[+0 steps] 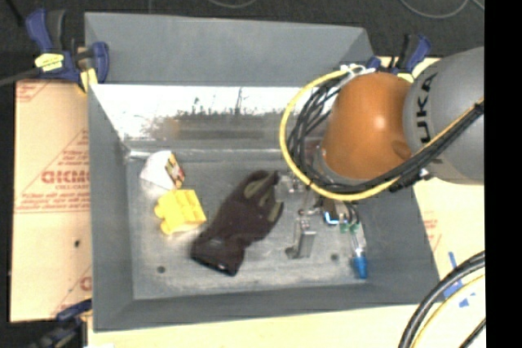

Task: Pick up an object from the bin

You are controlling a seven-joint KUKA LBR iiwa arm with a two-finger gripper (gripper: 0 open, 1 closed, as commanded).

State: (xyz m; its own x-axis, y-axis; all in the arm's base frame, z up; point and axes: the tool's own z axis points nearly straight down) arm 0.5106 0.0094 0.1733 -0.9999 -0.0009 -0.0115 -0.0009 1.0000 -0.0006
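Note:
My gripper (302, 239) hangs below the orange dome, low over the bin floor right of centre. Just to its left lies a dark brown glove (241, 224), stretched diagonally across the middle of the bin, its cuff toward the front; the gripper is beside the glove's upper edge, and I cannot tell if they touch. To the gripper's right a small slim thing with a blue end and a green part (359, 261) lies near the right wall.
A yellow toy block (179, 210) lies left of the glove. Behind it, a white crumpled thing with a red-and-brown label (161, 169) rests near the back left corner. The arm and its cables cover the bin's back right.

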